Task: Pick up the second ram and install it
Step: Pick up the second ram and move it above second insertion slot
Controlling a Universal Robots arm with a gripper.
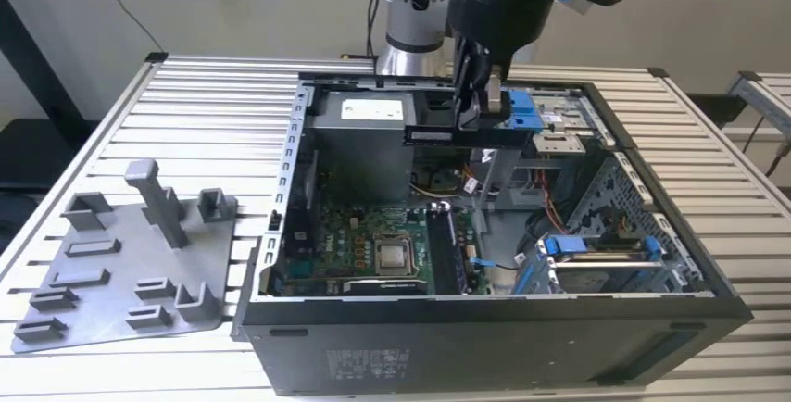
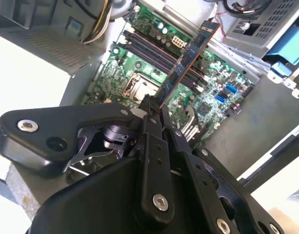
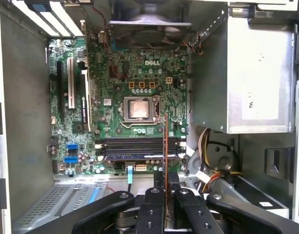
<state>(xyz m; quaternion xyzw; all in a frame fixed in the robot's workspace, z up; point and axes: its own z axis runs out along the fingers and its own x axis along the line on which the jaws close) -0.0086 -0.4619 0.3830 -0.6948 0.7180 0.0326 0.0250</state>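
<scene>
My gripper (image 1: 473, 122) hangs over the open computer case (image 1: 495, 314), shut on the second ram (image 1: 470, 133), a thin dark board held level above the motherboard (image 1: 358, 244). In the second wrist view the second ram (image 2: 188, 61) sticks out from between the fingers (image 2: 150, 105) towards the long memory slots (image 2: 149, 53). In the first wrist view the second ram (image 3: 166, 146) shows edge-on, crossing the slots (image 3: 137, 146) at right angles and well above them, with the gripper (image 3: 166, 180) behind it.
A grey power supply (image 1: 358, 115) fills the case's far corner. A blue drive cage (image 1: 525, 110) stands beside the gripper. The processor socket (image 3: 138, 108) lies next to the slots. On the slatted table at the exterior view's left sits a grey fixture plate with posts (image 1: 124, 263).
</scene>
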